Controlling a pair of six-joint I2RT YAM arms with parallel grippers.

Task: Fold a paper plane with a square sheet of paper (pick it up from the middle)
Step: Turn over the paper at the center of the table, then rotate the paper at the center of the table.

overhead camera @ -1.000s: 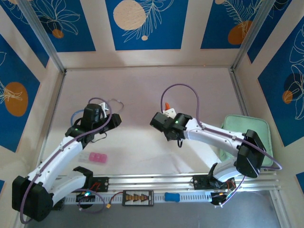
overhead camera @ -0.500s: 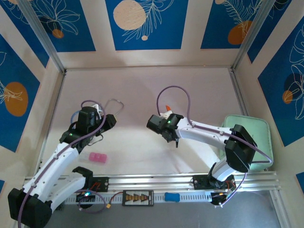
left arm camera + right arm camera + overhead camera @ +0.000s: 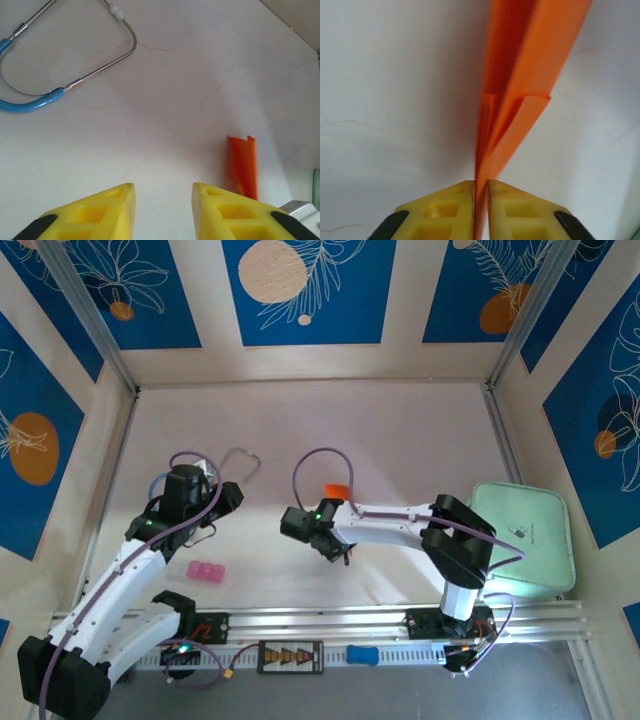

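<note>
Right fingers [image 3: 440,206] pinch paper plane [image 3: 535,60] (creased).

No word, number or brand can be read anywhere. The pale green tray [image 3: 548,512] has a small dark mark near its middle, too small to make out. The black board [image 3: 290,656] on the metal rail [image 3: 330,621] at the near edge of the tabletop has a row of small gold shapes, not legible as letters.
</note>
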